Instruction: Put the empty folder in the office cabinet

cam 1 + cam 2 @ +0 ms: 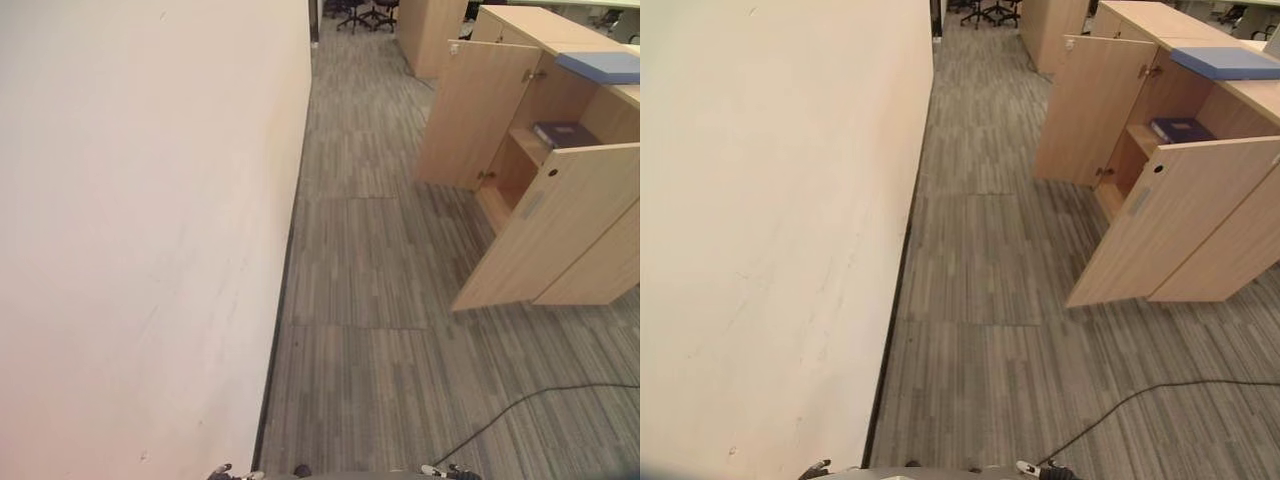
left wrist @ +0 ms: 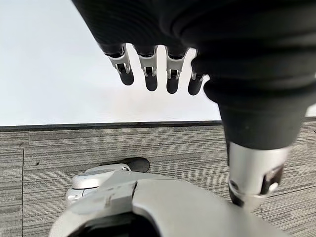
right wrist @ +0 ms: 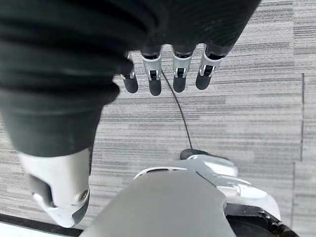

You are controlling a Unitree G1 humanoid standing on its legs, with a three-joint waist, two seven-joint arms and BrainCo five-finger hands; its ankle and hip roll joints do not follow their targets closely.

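I take the blue folder (image 1: 1225, 62) lying flat on top of the wooden office cabinet (image 1: 560, 215), at the far right, to be the one I have to stow, though I cannot tell from here whether it is empty. It sits above the open compartment, whose two doors stand swung out toward the carpet. On the shelf inside lies a dark purple book (image 1: 565, 133), with free shelf to its near side. A pale wall (image 1: 140, 240) runs along my left, and grey striped carpet (image 1: 380, 300) lies between me and the cabinet; far back I make out office chairs (image 1: 362, 12).

My left hand (image 2: 153, 69) hangs by the wall with fingers relaxed and straight, holding nothing. My right hand (image 3: 168, 74) hangs over the carpet the same way, fingers loose and apart, empty.

So I judge the task barely begun: I am at the approach step. Next I need to walk forward and turn right, keeping clear of the near door, until the folder is within reach.
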